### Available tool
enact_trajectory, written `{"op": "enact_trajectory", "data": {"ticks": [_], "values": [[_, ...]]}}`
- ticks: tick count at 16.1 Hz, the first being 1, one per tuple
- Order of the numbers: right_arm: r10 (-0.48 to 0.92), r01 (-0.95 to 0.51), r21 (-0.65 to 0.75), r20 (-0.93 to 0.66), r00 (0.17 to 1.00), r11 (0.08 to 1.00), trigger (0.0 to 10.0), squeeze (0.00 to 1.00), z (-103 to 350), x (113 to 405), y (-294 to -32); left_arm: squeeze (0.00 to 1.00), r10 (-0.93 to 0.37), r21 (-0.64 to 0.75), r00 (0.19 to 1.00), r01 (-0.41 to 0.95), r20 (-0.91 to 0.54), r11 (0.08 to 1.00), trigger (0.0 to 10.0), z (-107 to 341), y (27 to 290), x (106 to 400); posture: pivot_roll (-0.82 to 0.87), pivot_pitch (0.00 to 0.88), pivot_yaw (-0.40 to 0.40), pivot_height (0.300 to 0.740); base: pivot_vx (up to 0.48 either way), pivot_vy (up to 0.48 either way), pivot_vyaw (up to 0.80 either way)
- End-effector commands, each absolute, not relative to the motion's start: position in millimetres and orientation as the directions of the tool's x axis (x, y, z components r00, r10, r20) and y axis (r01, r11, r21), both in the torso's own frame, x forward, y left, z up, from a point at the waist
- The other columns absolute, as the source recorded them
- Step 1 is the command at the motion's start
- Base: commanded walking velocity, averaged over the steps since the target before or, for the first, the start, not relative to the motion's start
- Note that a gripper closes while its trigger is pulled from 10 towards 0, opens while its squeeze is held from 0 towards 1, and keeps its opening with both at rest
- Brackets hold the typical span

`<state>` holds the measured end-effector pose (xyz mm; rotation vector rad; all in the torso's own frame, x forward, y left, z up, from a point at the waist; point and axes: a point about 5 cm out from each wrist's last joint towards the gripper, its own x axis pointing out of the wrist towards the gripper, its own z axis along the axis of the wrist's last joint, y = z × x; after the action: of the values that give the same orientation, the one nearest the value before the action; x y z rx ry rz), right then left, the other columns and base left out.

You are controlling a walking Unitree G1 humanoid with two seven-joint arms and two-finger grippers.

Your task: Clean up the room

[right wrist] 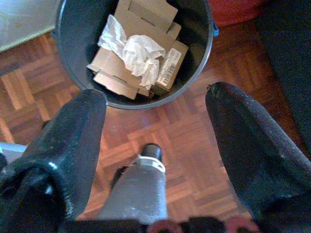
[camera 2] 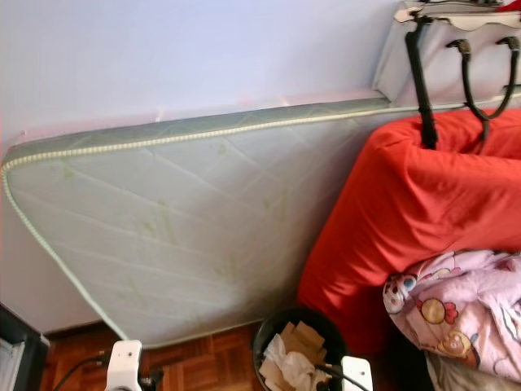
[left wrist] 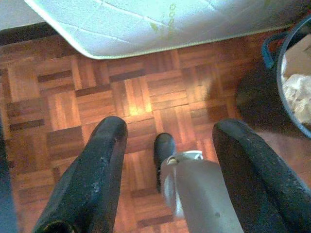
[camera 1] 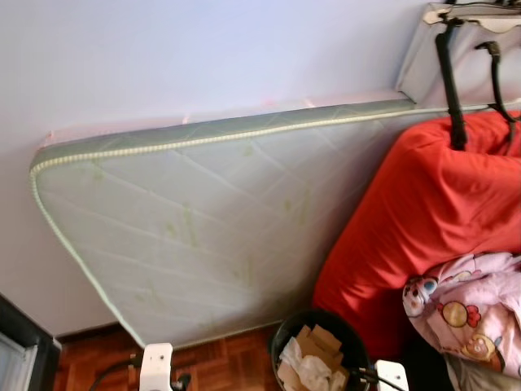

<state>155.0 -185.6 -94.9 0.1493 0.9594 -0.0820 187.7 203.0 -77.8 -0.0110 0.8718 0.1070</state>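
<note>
where mattress leans, bin of cardboard

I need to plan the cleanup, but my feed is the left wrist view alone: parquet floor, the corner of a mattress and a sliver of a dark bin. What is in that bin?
Observer: The black bin holds flattened cardboard pieces with crumpled white paper on top.
Operator: Is the right gripper holding anything?
Observer: No. The right gripper hangs open above the parquet floor, just short of the bin, with nothing between its fingers.
Operator: What stands beside the mattress?
Observer: A large red cushion leans against the mattress, with a pink patterned blanket bunched in front of it.
Operator: Anything on top of that cushion?
Observer: A pale bag sits behind it, its black straps draped over the cushion's top edge.
</note>
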Motion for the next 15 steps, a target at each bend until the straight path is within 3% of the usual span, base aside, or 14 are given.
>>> {"op": "enact_trajectory", "data": {"ticks": [1, 5, 10, 13, 15], "values": [[-0.002, 0.138, 0.088, -0.837, 0.547, 0.987, 10.0, 0.0, -97, 149, -187, 0.0, 0.072, 0.043, 0.636, -0.061, -0.768, 0.997, 10.0, -77, 201, 190, -0.02, 0.0, 0.003, 0.74, 0.0, 0.0, -0.7], [0.014, 0.064, 0.052, -0.869, 0.494, 0.997, 10.0, 0.0, -102, 137, -187, 0.0, 0.052, 0.046, 0.641, -0.026, -0.765, 0.999, 10.0, -77, 203, 188, -0.02, 0.0, -0.003, 0.74, 0.0, 0.0, -0.69], [0.039, 0.016, 0.055, -0.858, 0.513, 0.998, 10.0, 0.0, -101, 138, -186, 0.0, 0.036, 0.051, 0.641, 0.006, -0.767, 0.999, 10.0, -77, 201, 188, -0.02, 0.0, -0.001, 0.74, 0.0, 0.0, -0.69], [0.043, 0.008, 0.056, -0.859, 0.51, 0.998, 10.0, 0.0, -102, 137, -185, 0.0, 0.037, 0.071, 0.65, 0.026, -0.759, 0.997, 10.0, -75, 203, 191, -0.01, 0.0, 0.004, 0.74, 0.0, -0.412, -0.69], [0.046, 0.008, 0.058, -0.859, 0.51, 0.998, 10.0, 0.0, -102, 137, -185, 0.0, 0.033, 0.066, 0.645, 0.027, -0.763, 0.997, 10.0, -76, 203, 190, -0.01, 0.0, 0.003, 0.74, 0.0, 0.0, -0.69]]}}
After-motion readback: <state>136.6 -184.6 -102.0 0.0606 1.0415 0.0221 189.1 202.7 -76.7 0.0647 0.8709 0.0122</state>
